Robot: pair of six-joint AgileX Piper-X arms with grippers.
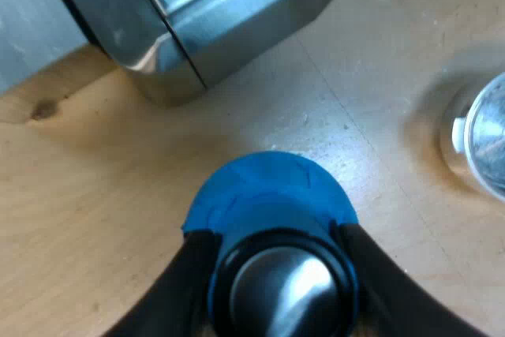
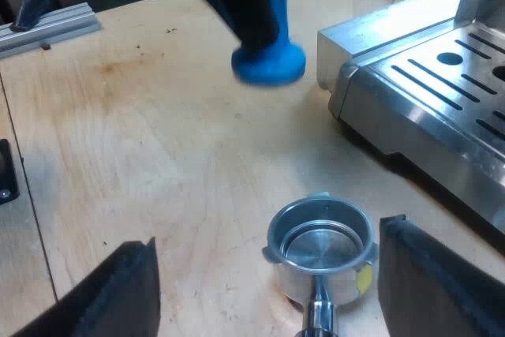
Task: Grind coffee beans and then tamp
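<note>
the blue tamper (image 1: 264, 195) and espresso machine (image 1: 221, 13) are seen steeply from close above in the left wrist view, obliquely from farther off in the right.

Holder (image 2: 319, 249): on the tabletop (image 2: 158, 155), between the spread fingers of the right hand (image 2: 268, 242).
Tamper (image 2: 268, 62): gripped by the left hand (image 1: 276, 274), 11 o'clock from the holder.
Machine (image 2: 426, 92): 2 o'clock from the holder, its corner near the tamper.
</note>
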